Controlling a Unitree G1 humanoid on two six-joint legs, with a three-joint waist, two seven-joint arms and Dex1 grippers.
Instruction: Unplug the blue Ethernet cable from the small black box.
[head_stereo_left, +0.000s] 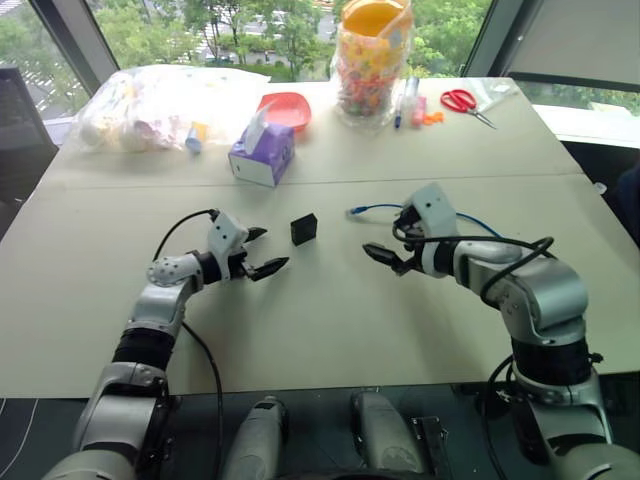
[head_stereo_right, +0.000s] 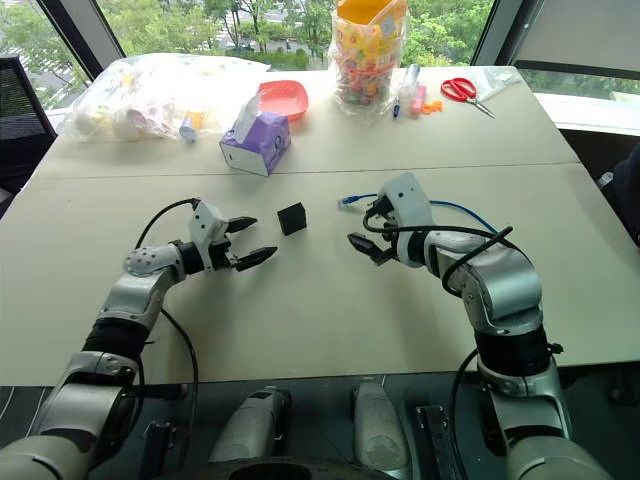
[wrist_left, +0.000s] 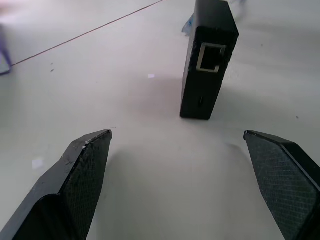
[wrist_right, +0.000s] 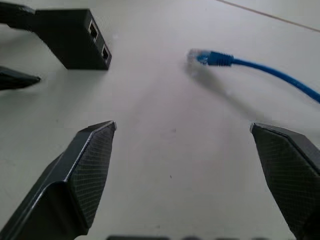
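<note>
Left gripper (head_stereo_left: 262, 252) empty, fingers spread, just left of the small black box (head_stereo_left: 304, 229), which stands on the table (head_stereo_left: 330, 330), ports bare. Blue Ethernet cable (head_stereo_left: 375, 209) lies apart to its right, plug free. Right gripper (head_stereo_left: 386, 258) spread, empty, near the plug. Unplugging looks done; next, arms only need withdrawing.

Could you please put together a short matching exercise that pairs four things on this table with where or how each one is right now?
Things:
1. blue Ethernet cable
2. small black box
3. left gripper
4. scissors

States:
A. standing on the table with empty ports
B. at the far edge, right of the jar
C. lying loose, its plug free
D. open, just left of the box

Pairs: 1-C, 2-A, 3-D, 4-B
</note>
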